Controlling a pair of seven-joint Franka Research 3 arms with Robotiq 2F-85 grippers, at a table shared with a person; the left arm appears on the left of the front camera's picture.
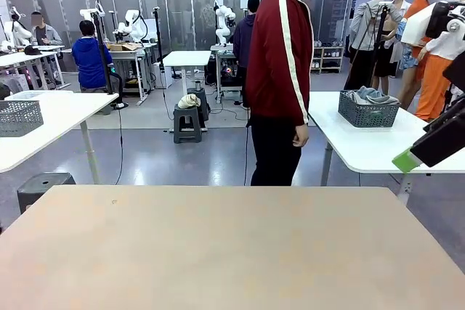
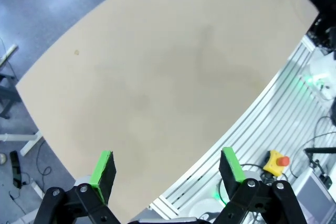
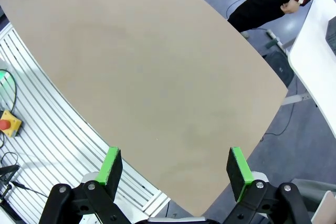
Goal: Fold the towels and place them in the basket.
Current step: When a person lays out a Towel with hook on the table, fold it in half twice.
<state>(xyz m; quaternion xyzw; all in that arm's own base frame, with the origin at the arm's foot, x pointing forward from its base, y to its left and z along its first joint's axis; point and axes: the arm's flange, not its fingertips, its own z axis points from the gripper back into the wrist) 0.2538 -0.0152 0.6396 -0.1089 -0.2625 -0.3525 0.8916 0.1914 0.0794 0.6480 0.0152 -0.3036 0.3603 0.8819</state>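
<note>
Hovering over the table [image 1: 232, 252], left gripper [image 2: 167, 156] and right gripper [image 3: 174, 153] both have fingers spread wide, holding nothing. Basket [image 1: 368, 115] with bunched towels [image 1: 367, 96] sits on a side table [image 1: 356, 147] at 2 o'clock, past the person [image 1: 280, 78], well apart from both grippers. Its long axis runs 9-to-3, and the right arm is nearer.

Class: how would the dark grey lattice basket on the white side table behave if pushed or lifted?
The dark grey lattice basket probably stays rigid: its walls stand straight. Low and wide, it would likely slide, not tip, on the white table. The crumpled pale cloth inside looks soft, so probably light.
</note>
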